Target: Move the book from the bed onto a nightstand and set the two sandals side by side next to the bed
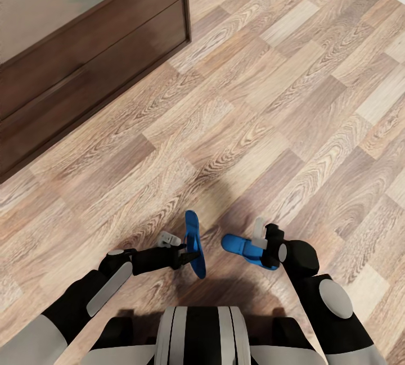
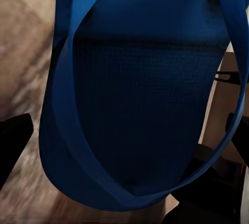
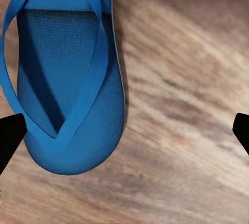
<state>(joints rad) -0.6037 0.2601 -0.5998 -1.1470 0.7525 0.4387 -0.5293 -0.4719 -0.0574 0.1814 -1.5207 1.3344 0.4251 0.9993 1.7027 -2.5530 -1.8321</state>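
Across pretty much the whole scene it's wood-plank floor (image 1: pixel 270 106), light and dark brown boards running diagonally. Far left there's a big dark-brown wooden unit (image 1: pixel 84 50) with a greyish top surface, could be the bed frame but I honestly can't tell from this angle.

Near the bottom you get the robot's own body, white and black trunk (image 1: pixel 199 334), with both arms reaching forward over the floor.

Left arm first: the left gripper (image 1: pixel 183 249) is grasping one blue sandal (image 1: pixel 195 241), which sits up on its edge, long side running near to far, lifted off the floor as far as I can see. From the left wrist camera the sandal (image 2: pixel 140 105) is jammed right up against the lens, strap looping across the textured footbed, dark fingertips (image 2: pixel 13 141) showing at the edges.

Right arm: the right gripper (image 1: pixel 264 249) is open above the other blue sandal (image 1: pixel 244 248), lying flatter and poking out to the left, towards the first one. The two sandals are near each other but apart. On the right wrist camera that sandal (image 3: pixel 67 89) shows its footbed and V strap over the planks, with the black fingertips (image 3: pixel 10 138) spread wide at the frame edges, so the grip isn't actually clenched on it.
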